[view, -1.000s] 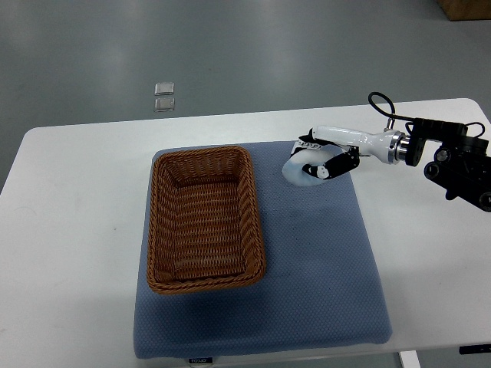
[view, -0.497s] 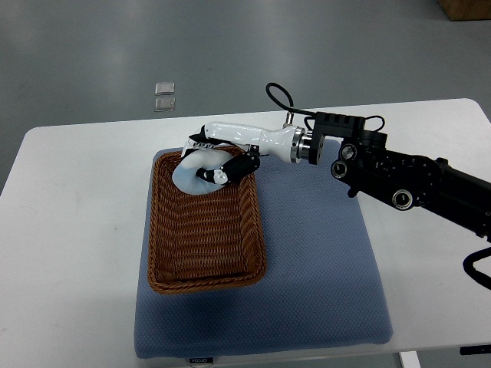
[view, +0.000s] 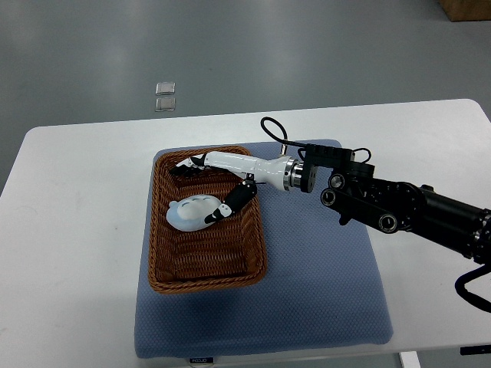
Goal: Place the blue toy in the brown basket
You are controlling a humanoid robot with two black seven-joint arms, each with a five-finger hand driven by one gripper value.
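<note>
The pale blue toy (view: 190, 214) lies on the floor of the brown wicker basket (view: 256, 222), in its far half. My right hand (view: 201, 190) reaches in from the right over the basket's far end, fingers spread apart. Its long fingers (view: 186, 165) point at the far left corner, clear of the toy. The black-tipped thumb (view: 232, 202) hangs down beside the toy's right end; I cannot tell whether it touches. The left arm does not show.
The basket sits on a blue-grey mat (view: 322, 284) on a white table (view: 69, 253). My dark right forearm (view: 399, 208) crosses the mat's far right part. Two small clear items (view: 164, 96) lie on the floor beyond the table.
The hand has opened and the toy has dropped from the basket's far rim to the basket floor. The arm has shifted slightly toward me and lower.
</note>
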